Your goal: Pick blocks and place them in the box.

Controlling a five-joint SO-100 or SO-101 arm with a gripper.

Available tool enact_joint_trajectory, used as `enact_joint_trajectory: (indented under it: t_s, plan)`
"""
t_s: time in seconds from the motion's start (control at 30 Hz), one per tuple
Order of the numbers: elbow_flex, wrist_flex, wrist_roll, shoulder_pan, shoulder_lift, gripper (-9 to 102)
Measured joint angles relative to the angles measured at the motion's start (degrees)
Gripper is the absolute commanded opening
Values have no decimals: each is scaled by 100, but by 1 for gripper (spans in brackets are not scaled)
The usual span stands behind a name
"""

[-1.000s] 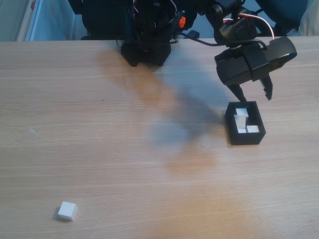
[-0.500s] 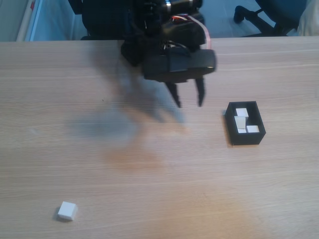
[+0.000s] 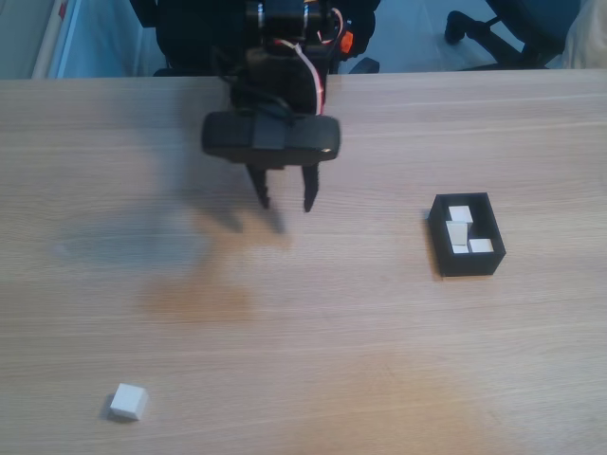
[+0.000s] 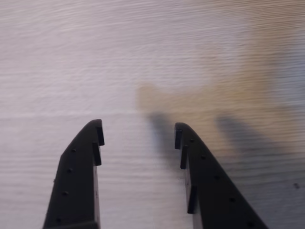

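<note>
In the fixed view the black box (image 3: pixel 441 237) sits at the right of the wooden table with three white blocks (image 3: pixel 460 230) inside. A single white block (image 3: pixel 127 401) lies near the front left corner. My gripper (image 3: pixel 287 202) hangs open above the table's middle rear, well left of the box and far from the loose block. Seen from the wrist, the gripper (image 4: pixel 137 131) is open, its two black fingers (image 4: pixel 78 176) spread over bare wood with nothing between them.
The arm's black base (image 3: pixel 285 57) stands at the table's far edge. Beyond that edge is a dark chair base (image 3: pixel 493 24) on the floor. Shadows of the arm fall on the wood left of the gripper.
The arm has swung left, from above the box to the table's middle rear. The gripper stays open and empty. The blocks and box have not moved.
</note>
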Motion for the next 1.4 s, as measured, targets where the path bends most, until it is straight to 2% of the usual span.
enact_joint_trajectory:
  t_s: [0.47, 1.13, 1.4]
  plan:
    - [-677, -1239, -483, 1125, -1916, 19]
    - [-2452, -1661, -686, 2118, -3999, 20]
    - [-3173, -1731, -545, 2145, -4632, 21]
